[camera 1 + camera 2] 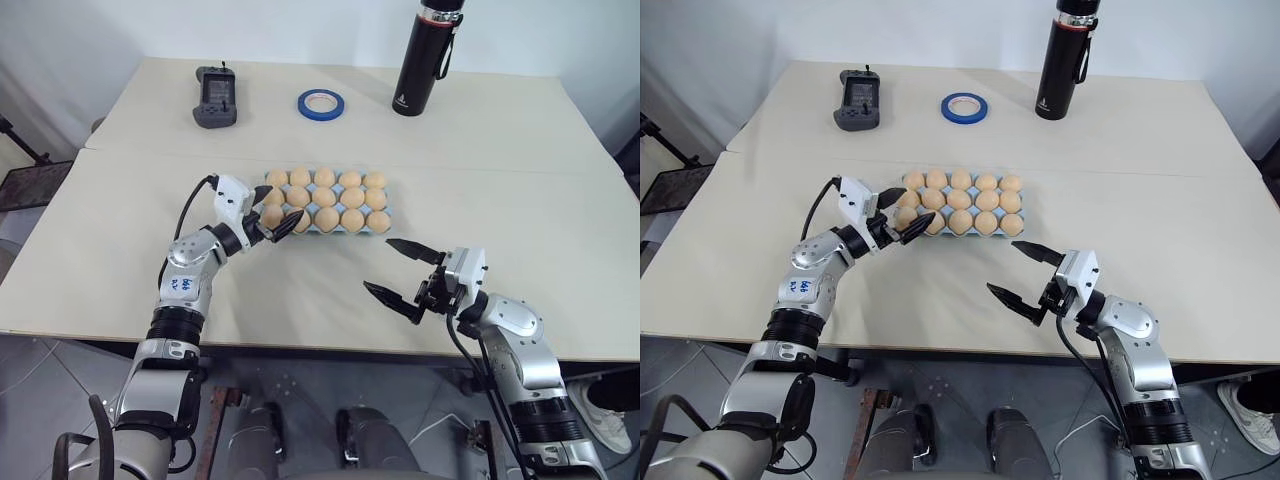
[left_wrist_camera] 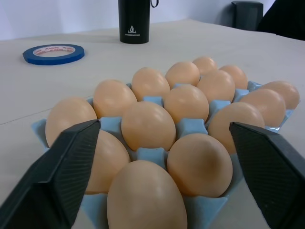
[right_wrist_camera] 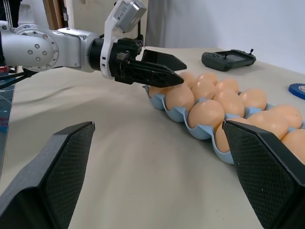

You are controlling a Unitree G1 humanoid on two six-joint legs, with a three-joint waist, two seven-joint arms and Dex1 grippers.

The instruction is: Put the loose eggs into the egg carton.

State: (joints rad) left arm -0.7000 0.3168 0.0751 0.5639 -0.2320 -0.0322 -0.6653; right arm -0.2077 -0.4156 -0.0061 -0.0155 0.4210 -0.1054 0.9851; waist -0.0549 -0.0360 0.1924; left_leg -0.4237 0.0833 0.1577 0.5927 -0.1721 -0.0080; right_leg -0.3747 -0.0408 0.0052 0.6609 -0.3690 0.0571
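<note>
The jaws of both grippers are spread and hold nothing: the left gripper (image 1: 279,222) hovers at the carton's near-left corner, and the right gripper (image 1: 402,270) hangs over bare worktop (image 1: 120,230), near and right of the carton. The carton (image 1: 383,231) sits mid-worktop with all three rows of five cups filled with eggs (image 1: 326,198). No loose egg is visible on the worktop, so the task appears complete, with only withdrawal of the arms judged to be left.
</note>
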